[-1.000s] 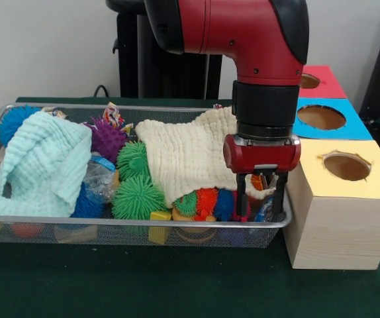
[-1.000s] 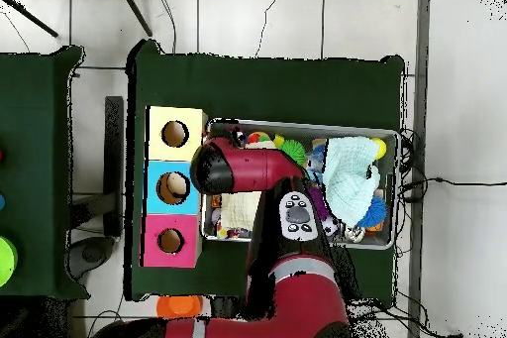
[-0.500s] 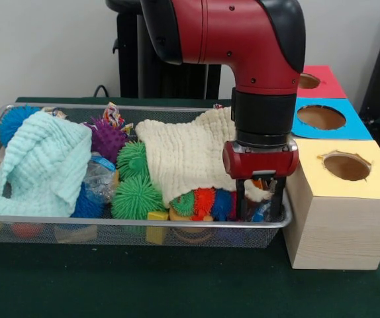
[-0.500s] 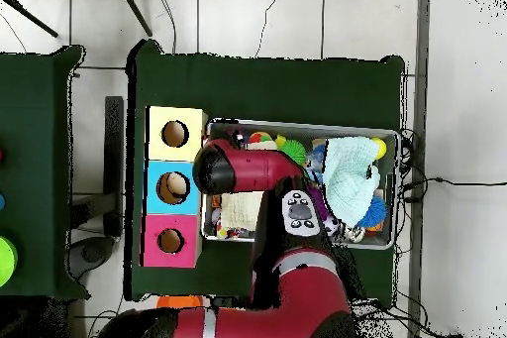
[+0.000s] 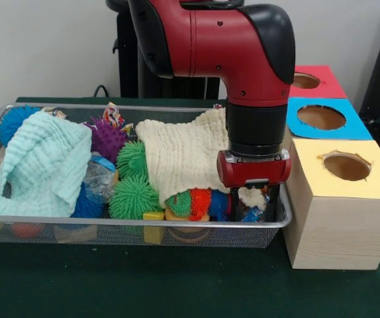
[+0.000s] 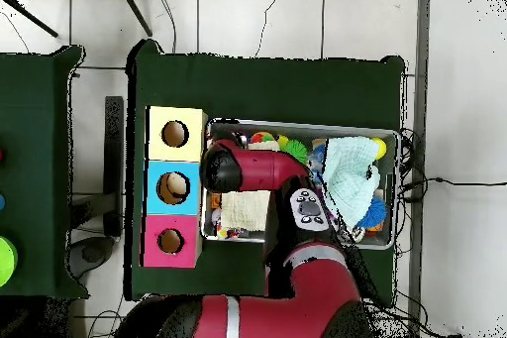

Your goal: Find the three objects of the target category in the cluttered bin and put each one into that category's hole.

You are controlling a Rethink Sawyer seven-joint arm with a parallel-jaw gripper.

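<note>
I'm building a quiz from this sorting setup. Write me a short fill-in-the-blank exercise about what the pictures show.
1. The box nearest the camera in the front view has a ____ top.
2. The gripper is down inside the wire ____.
3. The cream cloth lies next to a purple spiky ____.
4. The cloth at the far end of the basket from the boxes is light ____.

Missing words: yellow; basket; ball; blue

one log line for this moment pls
gripper: down in wire bin corner by yellow-topped box | jaws: unclear | cream cloth: draped over spiky balls
</note>
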